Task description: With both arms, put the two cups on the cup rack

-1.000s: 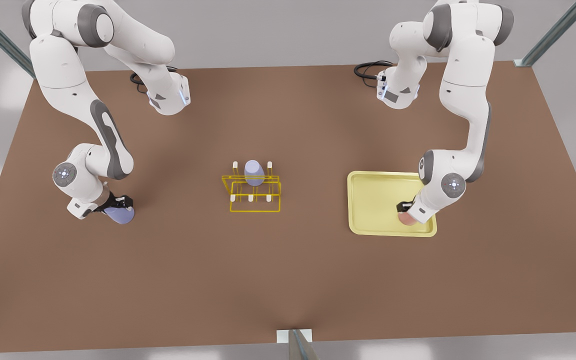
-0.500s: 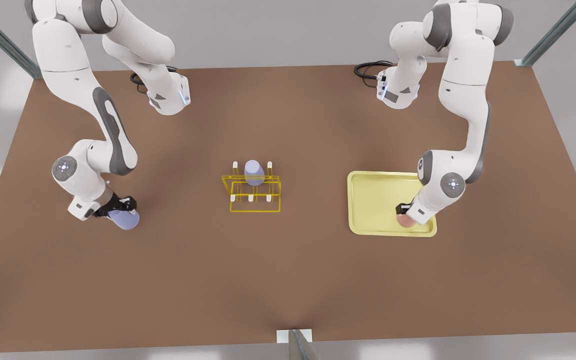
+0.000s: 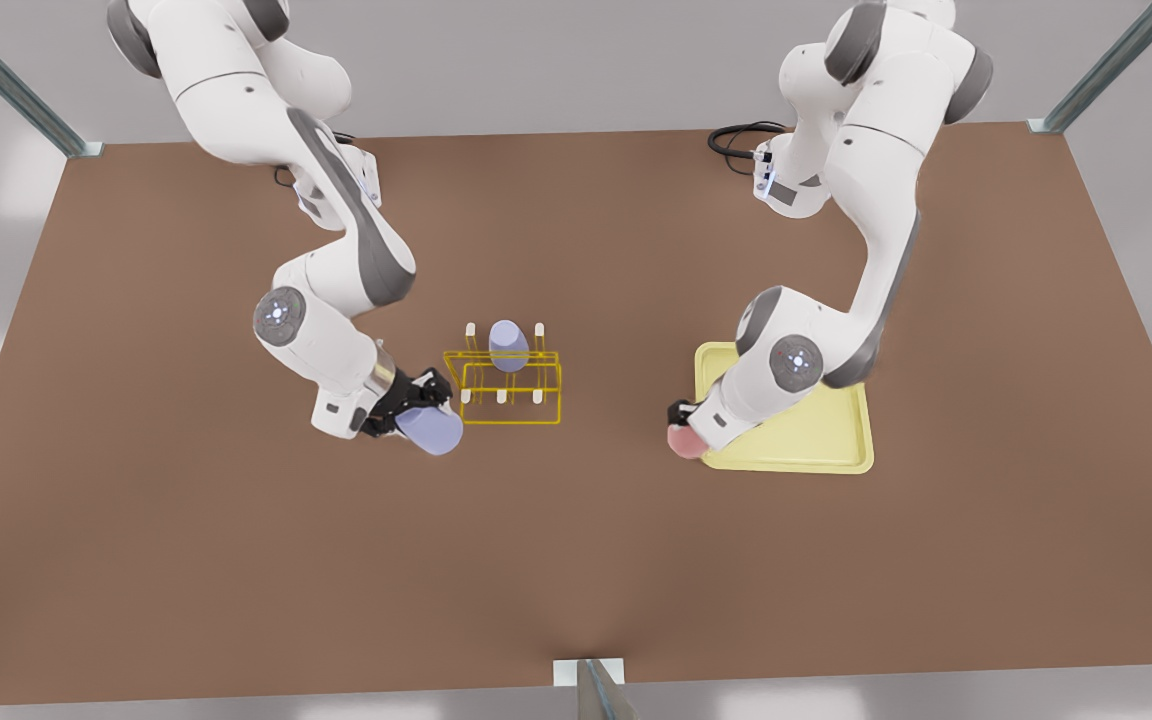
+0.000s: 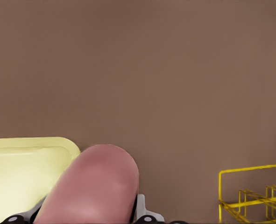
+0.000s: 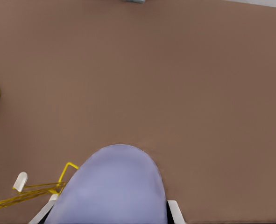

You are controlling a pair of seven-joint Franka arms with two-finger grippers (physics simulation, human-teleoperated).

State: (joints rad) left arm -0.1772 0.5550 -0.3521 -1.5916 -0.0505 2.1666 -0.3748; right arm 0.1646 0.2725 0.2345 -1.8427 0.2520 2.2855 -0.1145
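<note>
Right end effector (image 3: 414,405) is clamped on the lavender cup (image 3: 430,429) beside the cup rack (image 3: 511,390); left end effector (image 3: 681,418) grips the pink cup (image 3: 682,441) at the tray (image 3: 816,448) edge. Align each cup over a free peg before lowering.

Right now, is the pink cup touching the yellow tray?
Apart. The front view shows the pink cup, gripped by the left end effector, over bare table beside the tray.

Cups pink (image 3: 681,441) & lavender (image 3: 432,429) – rack (image 3: 511,390) yellow, table (image 3: 576,560) brown.
</note>
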